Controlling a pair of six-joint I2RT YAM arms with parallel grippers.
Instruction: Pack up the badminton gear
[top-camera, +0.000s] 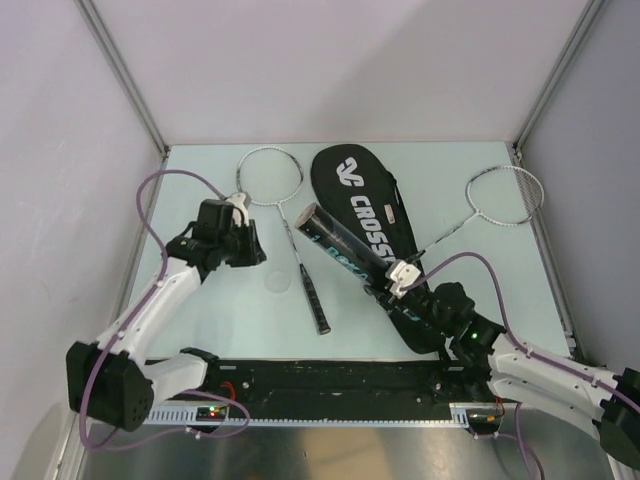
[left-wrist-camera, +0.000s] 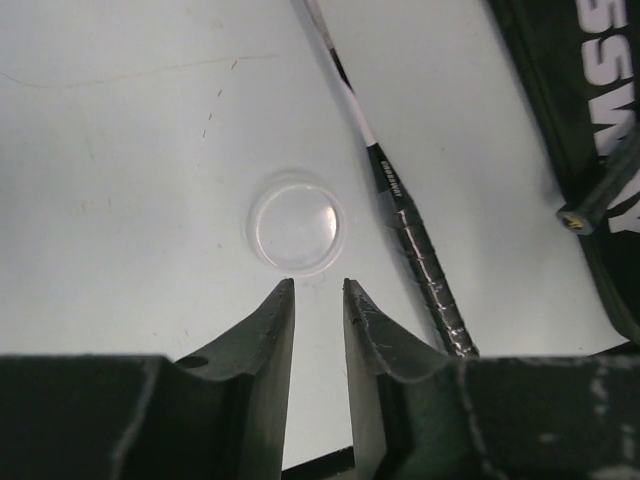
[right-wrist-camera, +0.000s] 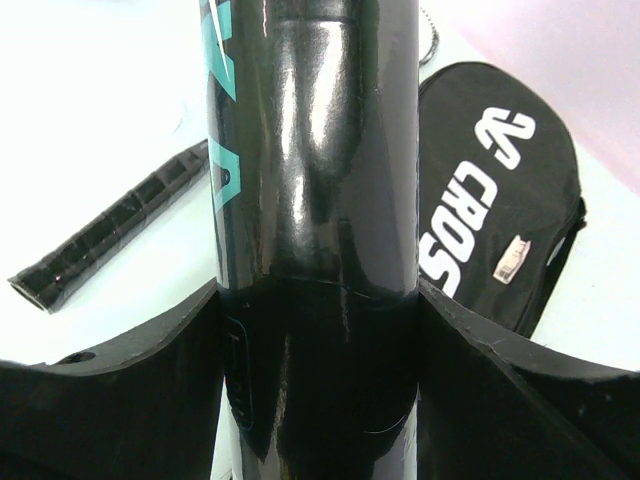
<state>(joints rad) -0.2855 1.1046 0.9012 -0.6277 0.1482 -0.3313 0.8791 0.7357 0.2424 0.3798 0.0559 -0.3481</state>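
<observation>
Left of the bag (top-camera: 352, 180), the left arm's jaws sit a little apart above a clear lid (left-wrist-camera: 296, 222) on the table (top-camera: 230, 320), beside one racquet (top-camera: 302, 265). Over the bag, the right arm's jaws pinch the black tube (top-camera: 340, 245), and another racquet (top-camera: 505, 195) lies to the bag's right.

looks like a robotics lab test cell rather than a home or a shop. walled on three sides by plain pale panels (top-camera: 330, 60) held in bare aluminium posts (top-camera: 125, 75). floored with a scuffed pale-green bench (top-camera: 220, 320), edged on the near side by a black mounting rail (top-camera: 330, 378) carrying a left arm (top-camera: 150, 308) and a right arm (top-camera: 545, 366) in white and black. strung with loose purple cables (top-camera: 178, 172) and fitted with small exposed circuit boards (top-camera: 212, 410) showing lit leds.
</observation>
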